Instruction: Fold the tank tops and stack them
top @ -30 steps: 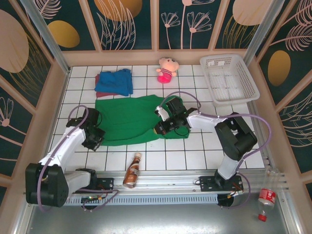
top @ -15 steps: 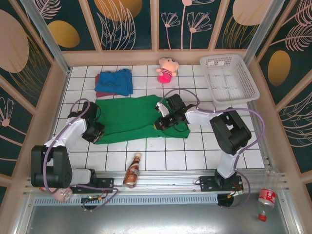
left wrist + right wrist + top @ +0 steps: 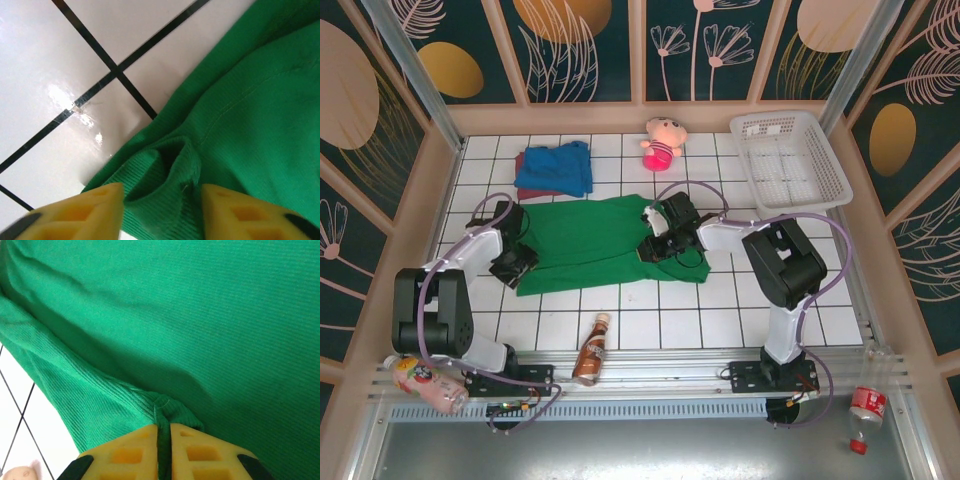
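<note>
I am looking down at the white tiled counter [image 3: 740, 320]. The green tank top [image 3: 590, 245] is lying spread flat across its middle, running left to right so that each arm can be working one half. At the far left the blue tank top [image 3: 555, 168] is sitting folded on the maroon tank top [image 3: 524, 158], just beyond the green one's far edge. I am reading that pile as the stack the green one is meant to be joining, so two of the three look finished.

I am keeping the right tool [image 3: 655, 248] clenched on the green cloth a little right of its middle. In the right wrist view its yellow fingers [image 3: 135, 445] are squeezing a thin ridge of ribbed fabric between them.

The left tool [image 3: 512, 268] is sitting at the near left corner. In the left wrist view its fingers [image 3: 100, 210] are standing apart, straddling a puckered bit of hem with bare tile just beside it, so I am judging it released, not pinching. I am thinking it should be closing on that pucker before both hands go up together. Otherwise the left side risks dragging and the fold coming out crooked.
</note>
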You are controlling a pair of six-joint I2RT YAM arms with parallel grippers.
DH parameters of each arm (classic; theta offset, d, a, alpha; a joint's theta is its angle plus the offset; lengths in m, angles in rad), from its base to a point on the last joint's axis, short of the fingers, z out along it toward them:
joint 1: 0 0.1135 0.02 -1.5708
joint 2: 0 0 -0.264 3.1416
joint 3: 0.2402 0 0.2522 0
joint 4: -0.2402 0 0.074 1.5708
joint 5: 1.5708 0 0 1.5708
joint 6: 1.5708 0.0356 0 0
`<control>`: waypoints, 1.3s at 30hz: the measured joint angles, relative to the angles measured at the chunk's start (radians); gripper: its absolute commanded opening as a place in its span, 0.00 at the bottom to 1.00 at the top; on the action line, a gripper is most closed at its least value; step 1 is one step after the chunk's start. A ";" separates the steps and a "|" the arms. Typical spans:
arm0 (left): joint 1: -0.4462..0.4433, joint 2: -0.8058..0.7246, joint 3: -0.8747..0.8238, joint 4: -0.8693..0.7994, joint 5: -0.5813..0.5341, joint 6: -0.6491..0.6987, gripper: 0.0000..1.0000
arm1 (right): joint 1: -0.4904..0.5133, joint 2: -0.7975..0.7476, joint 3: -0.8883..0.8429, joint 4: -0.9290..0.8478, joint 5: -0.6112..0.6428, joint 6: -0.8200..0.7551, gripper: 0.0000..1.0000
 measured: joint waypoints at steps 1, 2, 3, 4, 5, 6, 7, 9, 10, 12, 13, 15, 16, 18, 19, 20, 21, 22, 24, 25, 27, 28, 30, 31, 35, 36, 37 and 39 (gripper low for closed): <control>0.000 -0.002 0.009 -0.004 -0.004 0.002 0.57 | 0.000 0.000 0.000 0.005 0.010 0.003 0.20; 0.000 -0.008 0.018 -0.010 -0.007 0.007 0.58 | -0.001 0.000 0.000 0.013 0.020 0.012 0.22; 0.000 -0.019 0.026 -0.018 -0.008 0.011 0.58 | -0.003 0.000 0.000 0.022 0.031 0.019 0.24; 0.000 -0.033 0.031 -0.023 -0.007 0.012 0.58 | -0.005 0.000 0.000 0.028 0.037 0.021 0.26; 0.000 -0.055 0.035 -0.032 -0.006 0.014 0.59 | -0.008 0.000 0.000 0.039 0.042 0.025 0.27; 0.000 -0.079 0.036 -0.038 -0.002 0.014 0.59 | -0.012 -0.001 0.000 0.052 0.043 0.030 0.27; 0.000 -0.102 0.036 -0.046 0.003 0.013 0.59 | -0.015 -0.002 0.000 0.060 0.044 0.032 0.28; 0.000 -0.156 0.035 -0.060 0.027 0.012 0.59 | -0.021 -0.013 0.000 0.077 0.044 0.040 0.30; 0.000 -0.178 0.033 -0.061 0.039 0.010 0.59 | -0.024 -0.020 0.000 0.078 0.045 0.040 0.32; -0.002 -0.219 0.024 -0.063 0.074 0.003 0.59 | -0.031 -0.048 0.000 0.077 0.049 0.041 0.35; -0.007 -0.233 0.018 -0.063 0.087 -0.003 0.59 | -0.034 -0.061 -0.001 0.074 0.050 0.040 0.35; -0.038 -0.248 0.003 -0.060 0.115 -0.022 0.59 | -0.054 -0.113 -0.013 0.065 0.054 0.038 0.36; -0.067 -0.247 -0.006 -0.050 0.131 -0.035 0.59 | -0.069 -0.151 -0.029 0.055 0.058 0.034 0.36; -0.125 -0.238 -0.037 -0.014 0.161 -0.061 0.58 | -0.097 -0.225 -0.069 0.025 0.063 0.022 0.38; -0.148 -0.233 -0.057 0.009 0.175 -0.072 0.58 | -0.111 -0.266 -0.095 0.000 0.069 0.020 0.39; -0.163 -0.228 -0.079 0.032 0.188 -0.082 0.58 | -0.122 -0.304 -0.119 -0.027 0.073 0.021 0.39; -0.173 -0.220 -0.106 0.058 0.200 -0.093 0.58 | -0.131 -0.343 -0.146 -0.061 0.077 0.022 0.39; -0.176 -0.209 -0.129 0.078 0.211 -0.098 0.58 | -0.138 -0.375 -0.171 -0.098 0.082 0.030 0.40; -0.177 -0.182 -0.163 0.106 0.216 -0.100 0.58 | -0.148 -0.422 -0.217 -0.164 0.109 0.064 0.41; -0.177 -0.166 -0.174 0.115 0.216 -0.099 0.58 | -0.152 -0.445 -0.244 -0.199 0.128 0.092 0.43; -0.177 -0.143 -0.184 0.132 0.212 -0.090 0.58 | -0.170 -0.491 -0.302 -0.251 0.168 0.154 0.44; -0.177 -0.133 -0.188 0.141 0.211 -0.084 0.58 | -0.185 -0.516 -0.331 -0.273 0.184 0.187 0.44; -0.177 -0.119 -0.193 0.153 0.206 -0.068 0.58 | -0.216 -0.549 -0.373 -0.297 0.201 0.237 0.44; -0.177 -0.114 -0.196 0.160 0.203 -0.061 0.58 | -0.227 -0.553 -0.383 -0.302 0.203 0.257 0.44; -0.177 -0.106 -0.210 0.173 0.185 -0.032 0.58 | -0.236 -0.528 -0.393 -0.290 0.195 0.315 0.45; -0.177 -0.106 -0.210 0.174 0.183 -0.026 0.58 | -0.235 -0.520 -0.393 -0.282 0.193 0.325 0.45; -0.177 -0.106 -0.211 0.174 0.183 -0.019 0.58 | -0.235 -0.511 -0.393 -0.275 0.189 0.334 0.44; -0.175 -0.106 -0.214 0.175 0.182 -0.004 0.58 | -0.232 -0.484 -0.393 -0.264 0.185 0.344 0.44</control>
